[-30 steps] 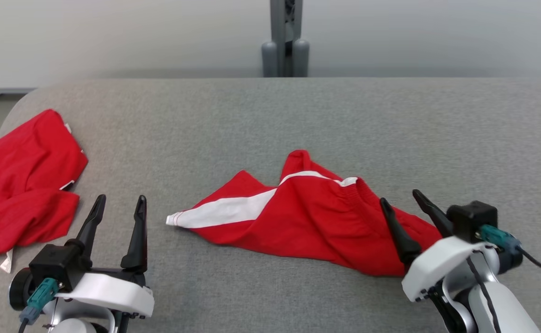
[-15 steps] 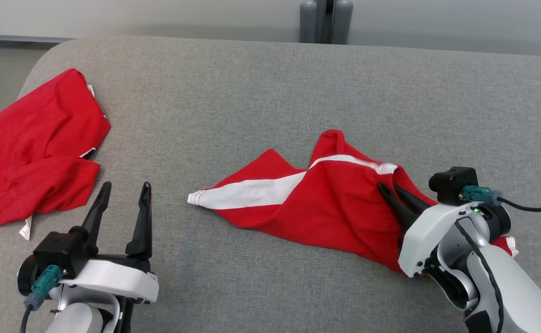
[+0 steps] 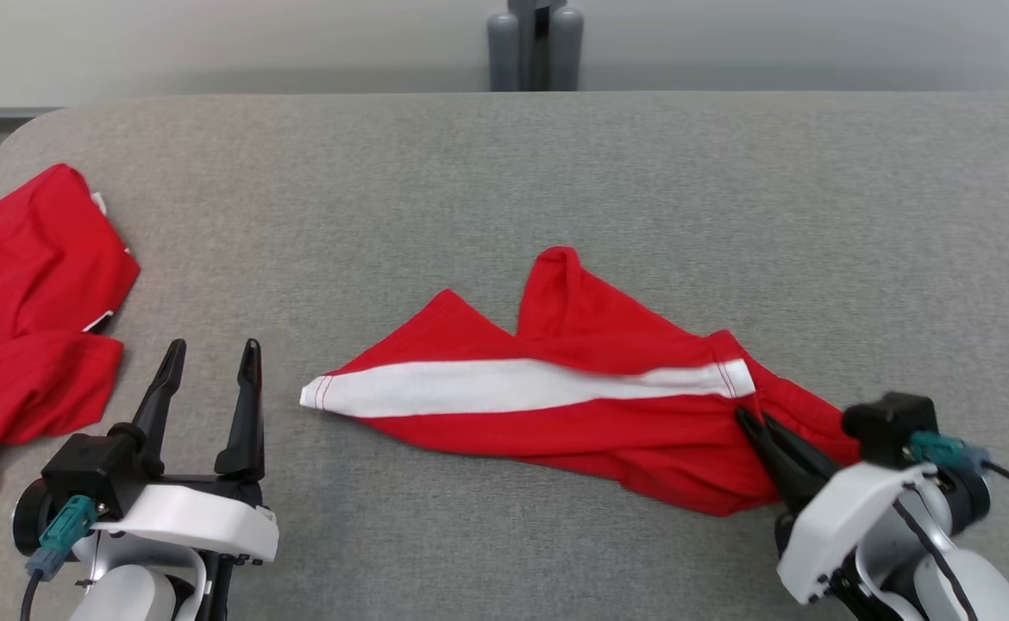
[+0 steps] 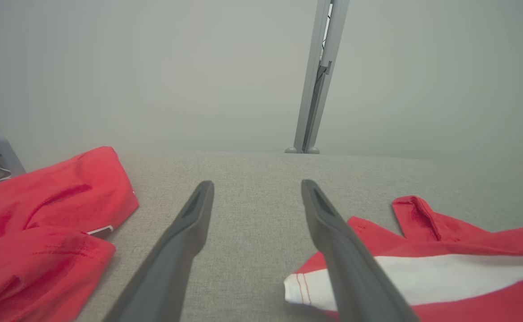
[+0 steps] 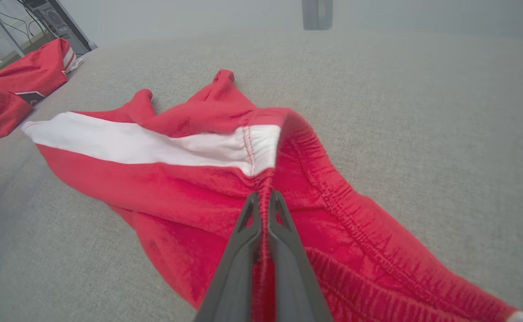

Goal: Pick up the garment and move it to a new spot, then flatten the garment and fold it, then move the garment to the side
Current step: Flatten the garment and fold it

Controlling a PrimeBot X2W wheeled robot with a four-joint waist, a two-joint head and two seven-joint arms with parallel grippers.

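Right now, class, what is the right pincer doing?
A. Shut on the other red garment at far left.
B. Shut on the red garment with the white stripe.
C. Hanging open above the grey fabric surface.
B: the right pincer pinches a fold of the white-striped red garment.

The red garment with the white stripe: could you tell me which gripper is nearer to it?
Right. The right gripper is shut on the garment at its gathered waistband edge. The left gripper is open over the grey surface, apart from the garment's striped end.
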